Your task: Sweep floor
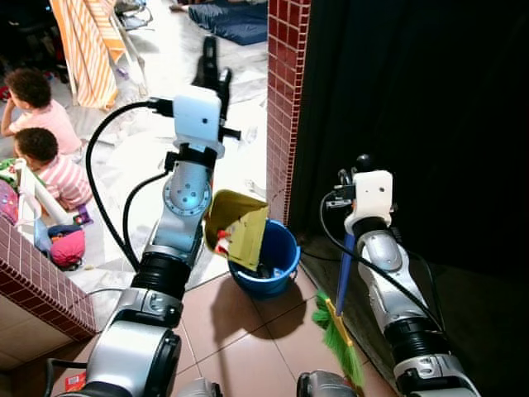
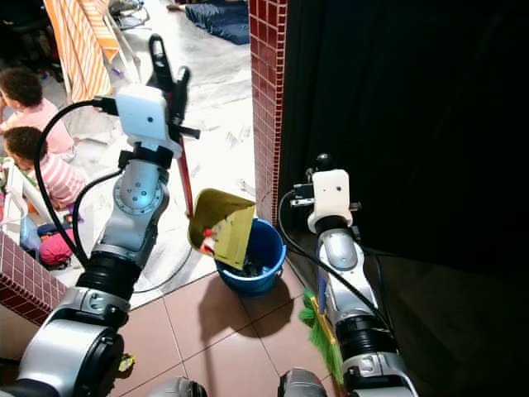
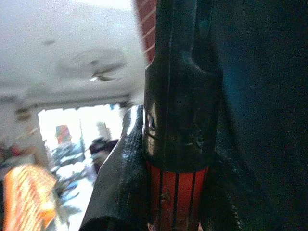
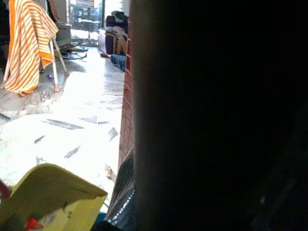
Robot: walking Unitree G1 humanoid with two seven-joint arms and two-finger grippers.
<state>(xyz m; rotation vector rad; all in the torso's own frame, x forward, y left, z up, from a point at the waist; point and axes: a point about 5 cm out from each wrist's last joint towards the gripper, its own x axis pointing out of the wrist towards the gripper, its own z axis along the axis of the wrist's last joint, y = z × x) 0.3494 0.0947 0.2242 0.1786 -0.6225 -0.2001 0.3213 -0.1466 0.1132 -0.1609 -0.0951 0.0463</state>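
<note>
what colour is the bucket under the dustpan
Blue; the bucket shows best in the left eye view.

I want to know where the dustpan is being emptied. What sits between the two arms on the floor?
In the left eye view, a blue bucket stands on the tiles between them, with the yellow dustpan tipped over its rim.

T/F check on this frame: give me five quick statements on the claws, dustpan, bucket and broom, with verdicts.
1. The left claw grips a red handle with a black end. True.
2. The yellow plastic dustpan lies flat on the floor. False: it is tipped over the round blue plastic bucket.
3. The bucket is red. False: blue.
4. The broom with green bristles and a blue handle is beside the right arm. True.
5. The brick pillar is grey. False: dark red.
</note>
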